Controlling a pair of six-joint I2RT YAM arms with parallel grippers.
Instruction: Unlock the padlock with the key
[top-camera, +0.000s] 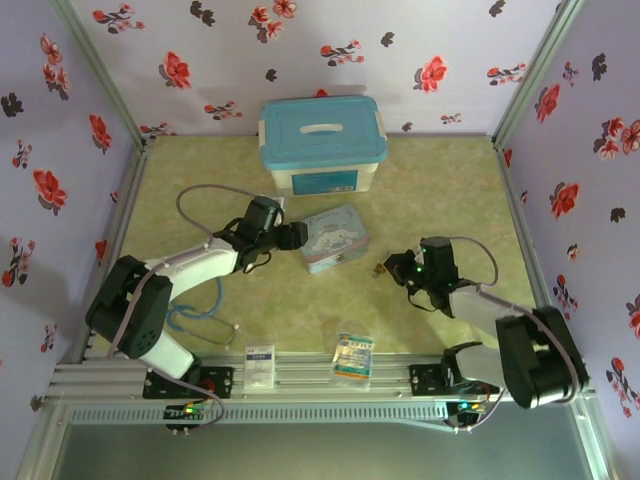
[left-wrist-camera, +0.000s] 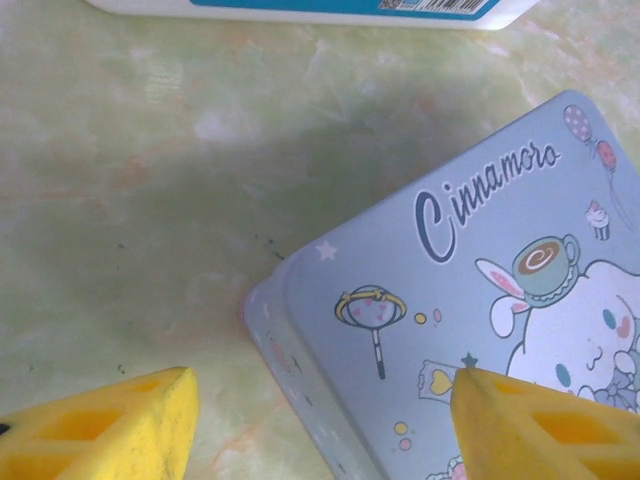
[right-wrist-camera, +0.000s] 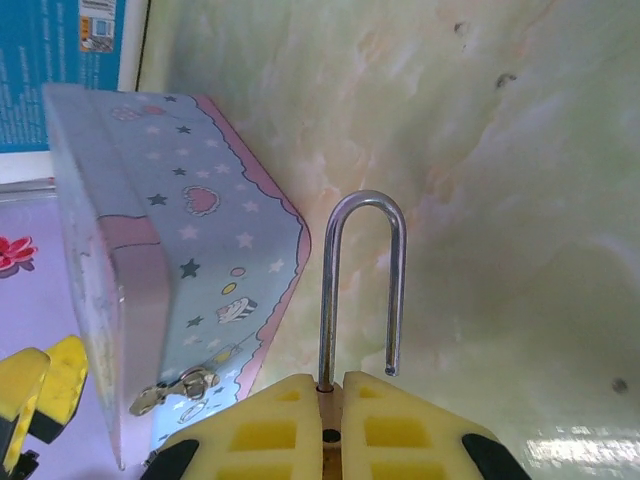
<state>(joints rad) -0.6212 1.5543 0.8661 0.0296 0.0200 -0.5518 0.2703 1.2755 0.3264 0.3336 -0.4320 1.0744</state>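
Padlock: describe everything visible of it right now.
The padlock is clamped between the right gripper's yellow fingers, which hide nearly all of its brass-coloured body. Its thin, shiny metal shackle sticks out beyond the fingertips. One leg runs into the body and the other ends free, so it looks open. It sits beside the tin with a gap between them.

Left arm (top-camera: 195, 265), right arm (top-camera: 485, 300): white links, black joints, looping grey cables. Fingers (left-wrist-camera: 110, 430): yellow, blocky, square recesses.
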